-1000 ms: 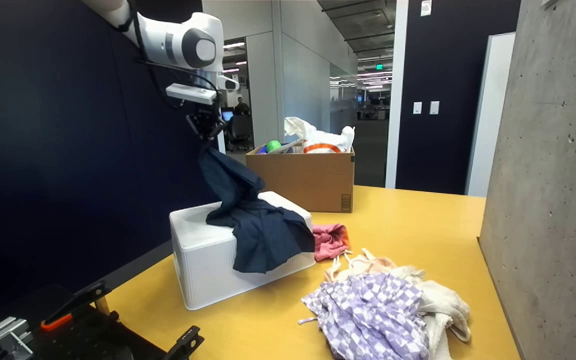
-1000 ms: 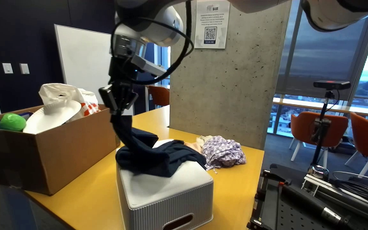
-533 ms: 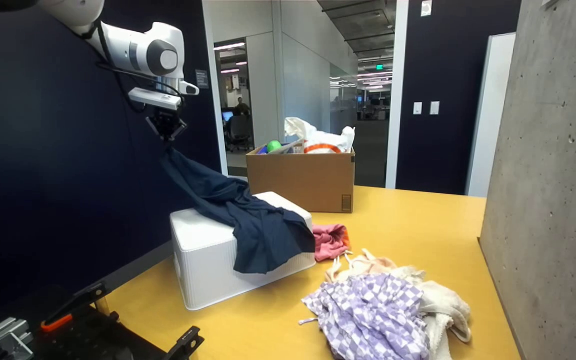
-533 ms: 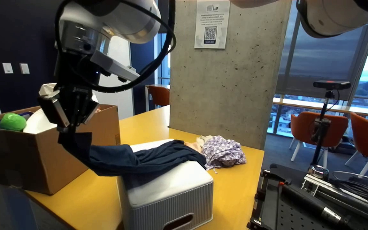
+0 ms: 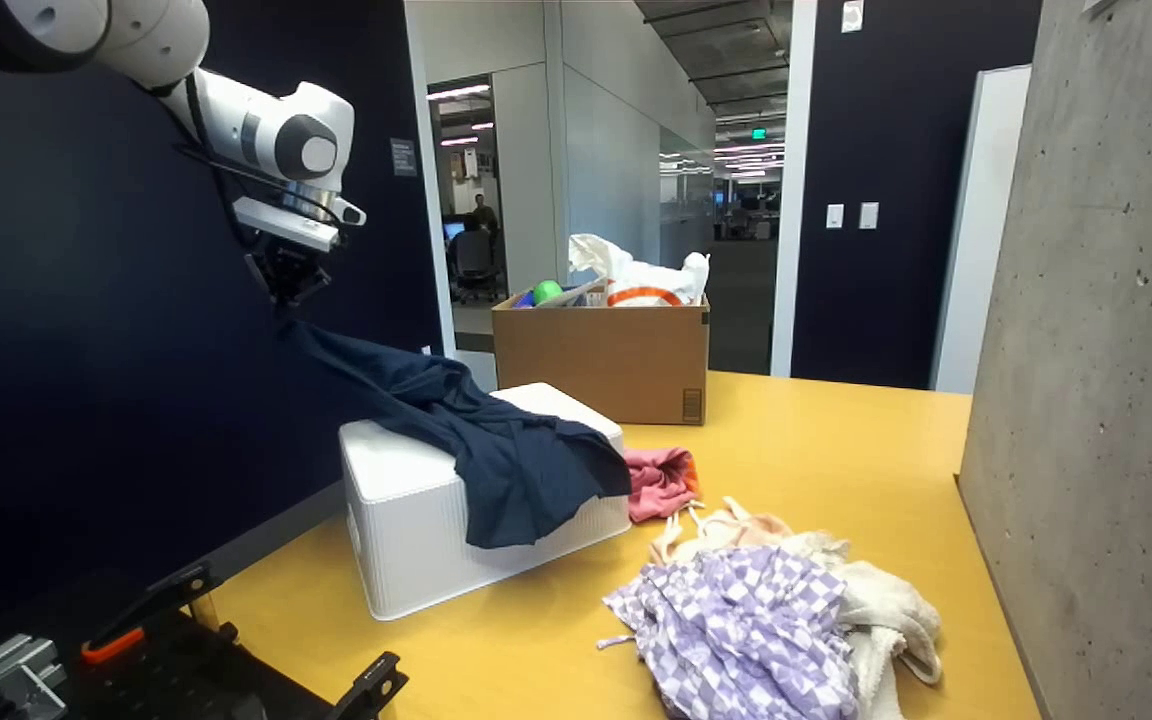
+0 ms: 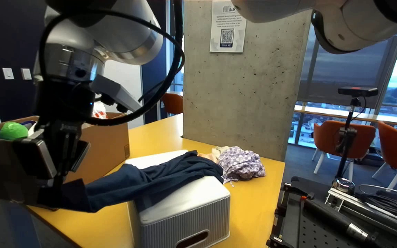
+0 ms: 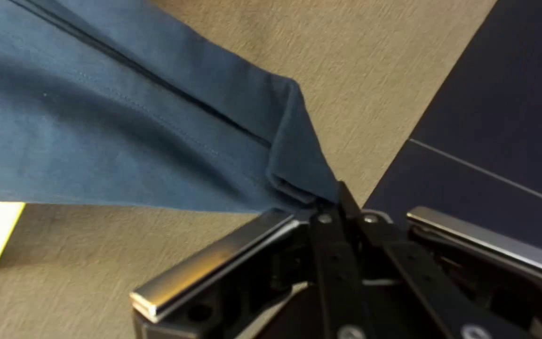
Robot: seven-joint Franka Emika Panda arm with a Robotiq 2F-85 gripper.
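In an exterior view, one end of a navy garment (image 5: 526, 480) is pinched up high by the gripper (image 5: 282, 308), and the other is draped over a white ribbed bin (image 5: 411, 555); the length between is slung at a slant, its weight apparently shared by grip and bin. Just beside the bin a pink cloth (image 5: 661, 483) is seen, and on the yellow table (image 5: 806, 430) a purple checked cloth (image 5: 751, 620) is bunched partly over a cream cloth (image 5: 894, 605). Now, in an exterior view, a handle slot (image 6: 192, 240) is shown low on the bin's end: it seems to be stood upside down, so a flat top is offered. A cardboard box (image 6: 107, 148) is partly hidden behind the gripper. And in the wrist view, a small folded bite of fabric is caught between fingers (image 7: 330, 245) pressed together, presumably so the rest is left loose.
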